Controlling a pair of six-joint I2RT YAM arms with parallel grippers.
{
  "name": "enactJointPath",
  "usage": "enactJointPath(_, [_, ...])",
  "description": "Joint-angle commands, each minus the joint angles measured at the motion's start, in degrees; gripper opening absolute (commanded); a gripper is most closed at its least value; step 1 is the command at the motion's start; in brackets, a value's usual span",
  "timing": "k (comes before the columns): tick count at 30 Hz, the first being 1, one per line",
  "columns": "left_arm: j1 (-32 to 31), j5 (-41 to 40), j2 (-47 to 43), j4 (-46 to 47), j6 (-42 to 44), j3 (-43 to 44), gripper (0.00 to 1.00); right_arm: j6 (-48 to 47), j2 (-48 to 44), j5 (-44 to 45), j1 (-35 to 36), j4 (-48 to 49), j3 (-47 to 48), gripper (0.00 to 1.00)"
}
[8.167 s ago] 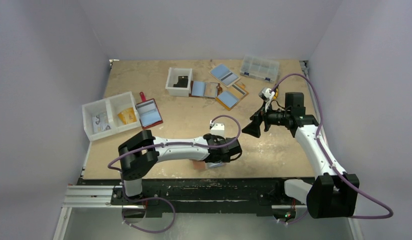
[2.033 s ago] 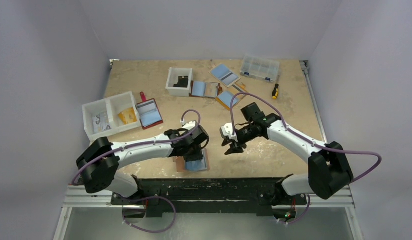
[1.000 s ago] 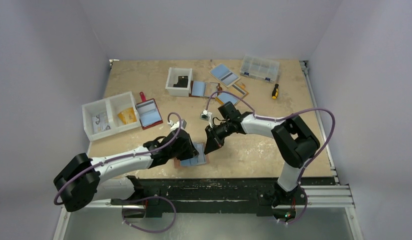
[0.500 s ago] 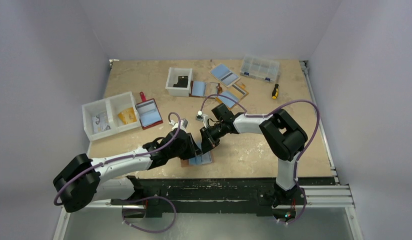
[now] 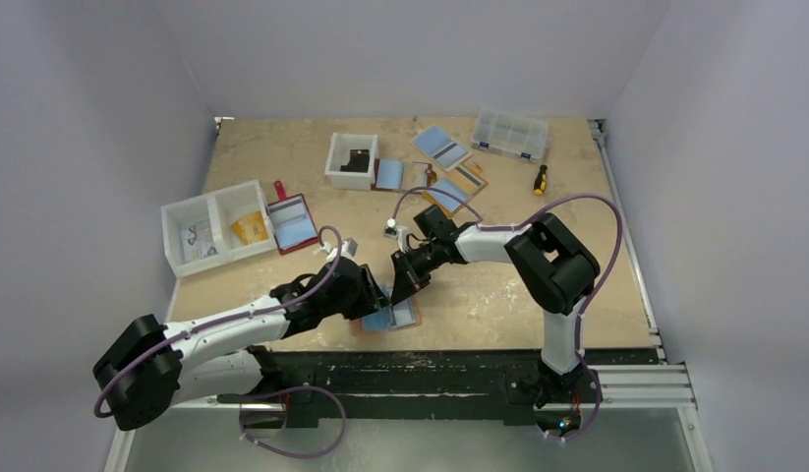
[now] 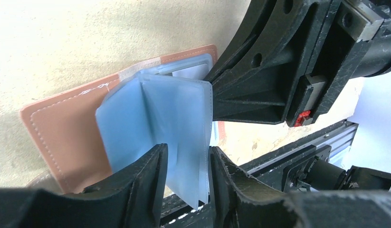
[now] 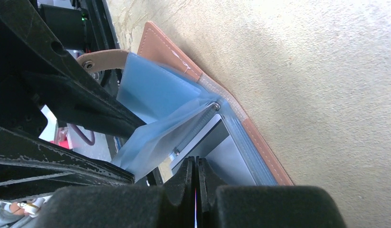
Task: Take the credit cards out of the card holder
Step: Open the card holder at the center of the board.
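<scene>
Currently early in the task: no card is out yet. Card holder (image 5: 385, 320) lies open, inner side up, at 6 o'clock on the table (image 5: 498, 295), just inside the near edge. Its light-blue clear sleeves (image 6: 155, 109) stand fanned up off the tan leather. I cannot pick out the credit cards from the sleeves; a pale flat panel shows under the lifted leaves in the right wrist view, but what it is I cannot tell. Left to do, as I judge it: find each card, draw it from its pocket and set it down on the table.

Left gripper (image 6: 186, 154) comes in from 9 o'clock of the holder. Its fingers stand a narrow way apart, straddling the raised sleeves. The leaves pass between them and do not look pinched.

Right gripper (image 7: 195, 166) comes in from 1 o'clock, fingers pressed together with nothing seen between them. Its tip is down at the pale flat panel, behind the raised leaves.
</scene>
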Motion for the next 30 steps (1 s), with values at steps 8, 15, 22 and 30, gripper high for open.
enactJointPath(8, [0.6,-2.0,-3.7,-5.3,-1.4,-1.6,0.4,-0.9,1.3,1.4,1.5,-0.3,1.9,0.04])
enactJointPath(15, [0.7,-4.7,-7.5,-11.5,-2.1,-1.6,0.47,-2.0,1.2,2.0,1.5,-1.0,2.3,0.05])
enactJointPath(22, [0.8,-7.0,-11.0,-17.2,-3.2,-1.6,0.46,-2.5,1.6,2.3,1.7,-1.6,2.6,0.05])
enactJointPath(30, [0.7,-8.0,-11.8,-19.3,-3.5,-1.2,0.36,-3.2,1.7,2.6,2.2,-2.1,3.0,0.06])
